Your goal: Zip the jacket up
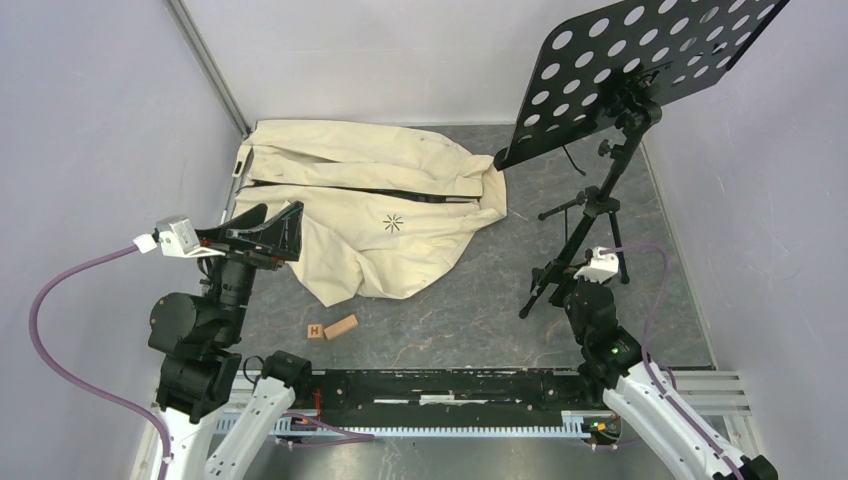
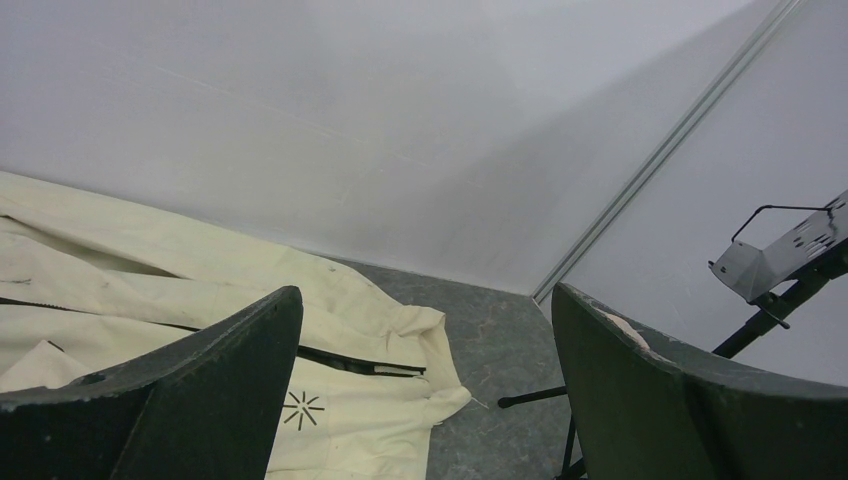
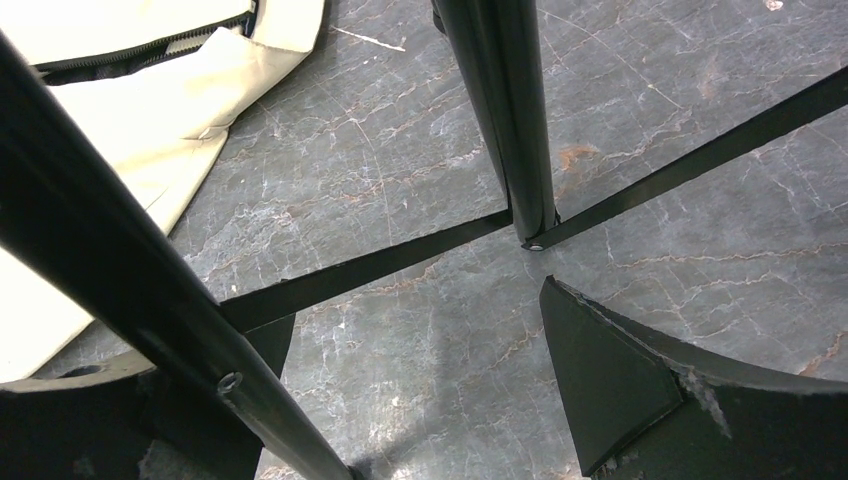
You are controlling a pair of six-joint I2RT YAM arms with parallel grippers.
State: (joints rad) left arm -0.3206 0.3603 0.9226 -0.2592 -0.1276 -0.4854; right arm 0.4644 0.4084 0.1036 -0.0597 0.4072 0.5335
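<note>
The cream jacket (image 1: 380, 215) lies spread on the grey table at the back left, with its dark zipper (image 1: 405, 194) open along the front and a black starburst logo (image 1: 393, 223) on the chest. My left gripper (image 1: 268, 226) is open and empty, hovering over the jacket's left edge. In the left wrist view the jacket (image 2: 150, 290), zipper (image 2: 350, 362) and logo (image 2: 302, 408) lie beyond the open gripper (image 2: 425, 300). My right gripper (image 1: 585, 285) is open and empty, pointing forward and slightly down, well right of the jacket (image 3: 150, 120).
A black music stand (image 1: 640, 70) stands at the right; its tripod legs (image 1: 560, 265) spread around my right gripper, with a leg (image 3: 130, 270) crossing just before the left finger. Two small wooden blocks (image 1: 338, 327) lie in front of the jacket. Walls close in on the left and back.
</note>
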